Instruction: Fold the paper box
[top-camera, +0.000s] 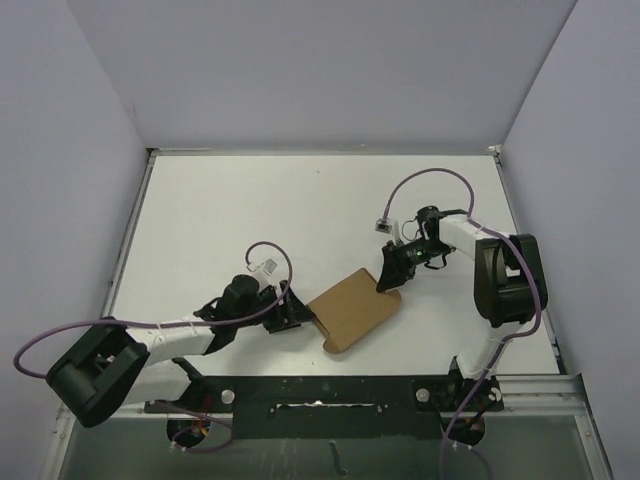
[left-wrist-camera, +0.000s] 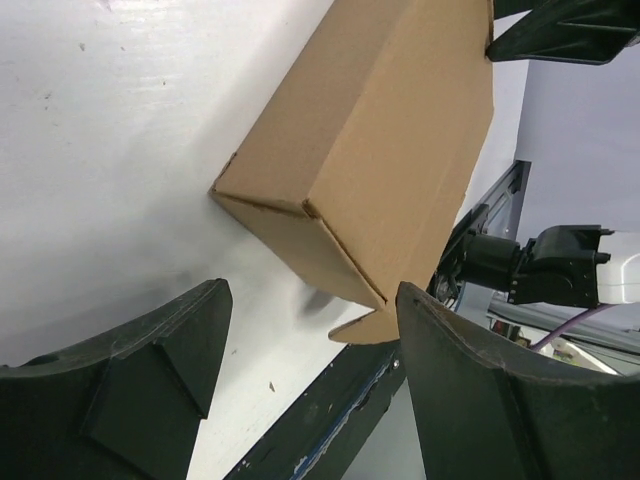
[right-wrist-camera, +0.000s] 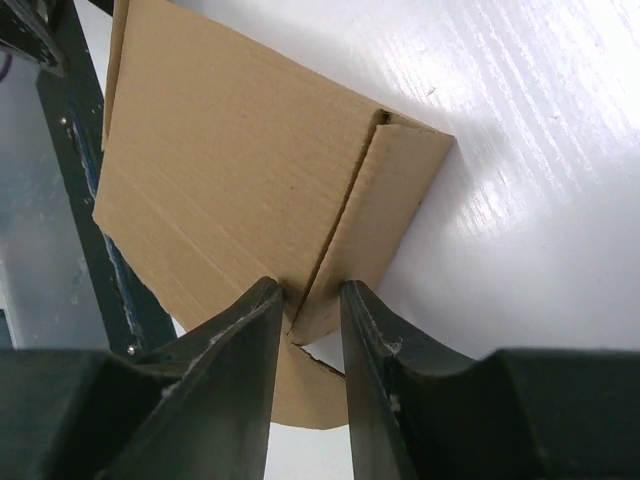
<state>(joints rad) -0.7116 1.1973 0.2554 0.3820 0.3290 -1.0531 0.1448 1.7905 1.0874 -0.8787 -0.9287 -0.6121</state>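
On the white table (top-camera: 250, 200), by the middle of its near edge, the box (top-camera: 355, 308) lies with its lid down but a flap still untucked, my right hand (right-wrist-camera: 310, 300) pinching its far corner to steady it, my left hand (left-wrist-camera: 310, 300) released just beside the other end.

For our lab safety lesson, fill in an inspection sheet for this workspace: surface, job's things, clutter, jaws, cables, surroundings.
Surface: white table, a few specks.
Job's things: brown box lying between the arms, one flap sticking out.
Clutter: nothing seen.
Jaws: left jaws open, facing the box; right jaws narrowly apart at its corner, grip unclear.
Cables: purple cable looped over each arm.
Surroundings: pale walls on three sides.
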